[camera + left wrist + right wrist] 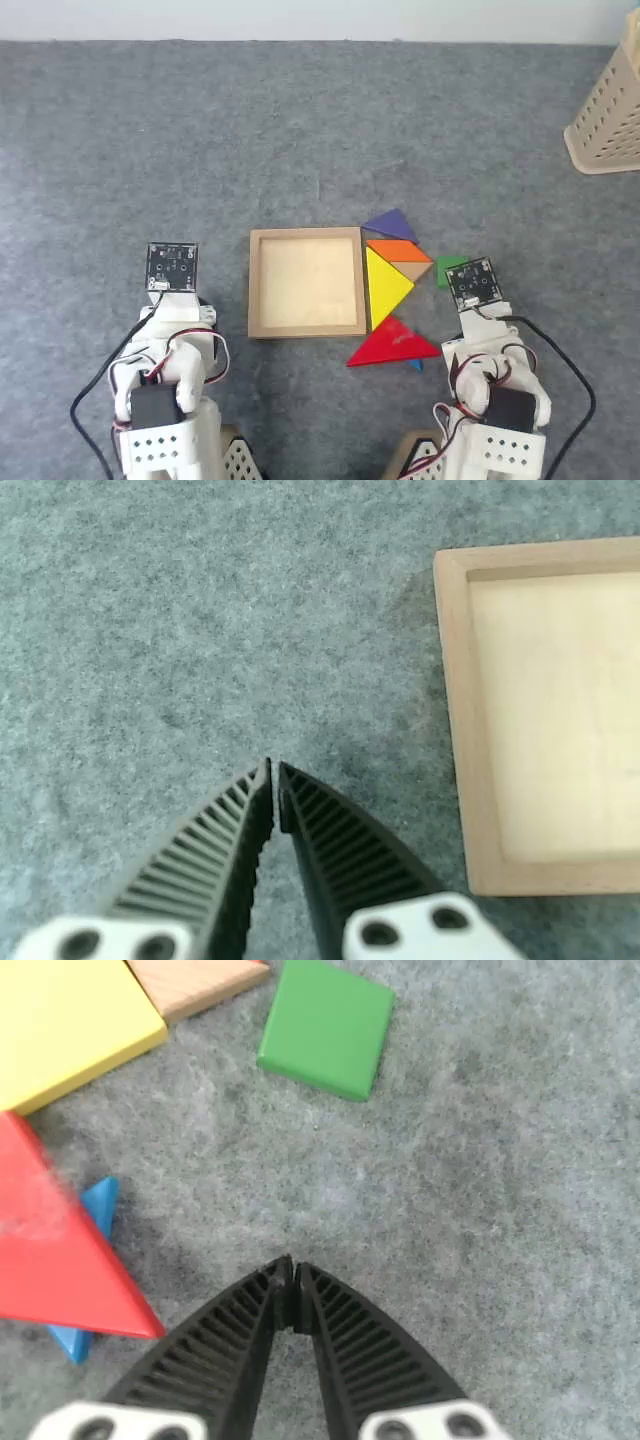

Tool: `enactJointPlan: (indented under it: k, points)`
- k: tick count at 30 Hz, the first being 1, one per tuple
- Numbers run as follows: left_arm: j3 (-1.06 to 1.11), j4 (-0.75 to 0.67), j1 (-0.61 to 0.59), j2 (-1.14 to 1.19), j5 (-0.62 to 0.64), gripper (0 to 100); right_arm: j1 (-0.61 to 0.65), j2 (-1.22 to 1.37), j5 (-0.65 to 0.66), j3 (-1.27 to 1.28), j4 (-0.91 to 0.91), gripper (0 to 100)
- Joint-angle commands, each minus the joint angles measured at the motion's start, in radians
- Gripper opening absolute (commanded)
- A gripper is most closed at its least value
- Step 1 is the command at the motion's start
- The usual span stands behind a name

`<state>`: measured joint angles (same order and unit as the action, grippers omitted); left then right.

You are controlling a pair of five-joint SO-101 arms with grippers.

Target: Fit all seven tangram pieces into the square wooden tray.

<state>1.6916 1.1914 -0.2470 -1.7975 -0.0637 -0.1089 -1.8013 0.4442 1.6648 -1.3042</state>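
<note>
Pincers are both hanging clenched on nothing: left gripper (273, 770) is hovering at nine o'clock of the wooden tray (452, 680), right gripper (293, 1265) at its three o'clock, seemingly parked there because the green square (326, 1026) and red triangle (50, 1250) are lying loose nearby.

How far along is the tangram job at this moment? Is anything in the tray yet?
Done: nothing; the wooden tray is bare inside. In hand: nothing; the left gripper and right gripper are both shut and hold no piece. To do: all seven, lying beside the tray: purple triangle, orange piece, yellow triangle, tan piece, green square, red triangle, blue piece.
</note>
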Motion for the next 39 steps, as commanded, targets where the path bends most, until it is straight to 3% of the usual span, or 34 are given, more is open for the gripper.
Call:
enactJointPlan:
  k: [1,23,28,32,39]
  points:
    - [-0.005,0.002,-0.003,-0.009,-0.005,1,0.007,0.001,0.009,0.02,-0.005,0.8]
    - [-0.005,0.002,-0.003,-0.009,-0.005,1,0.008,0.001,0.009,0.02,0.012,0.9]
    - [-0.005,0.002,-0.003,-0.009,-0.005,1,-0.039,0.001,0.015,0.02,0.162,0.9]
    - [-0.005,0.002,-0.003,-0.009,-0.005,1,-0.107,0.001,0.14,-0.018,0.248,0.9]
    - [-0.005,0.002,-0.003,-0.009,-0.005,1,-0.108,0.024,0.063,-0.199,0.225,0.9]
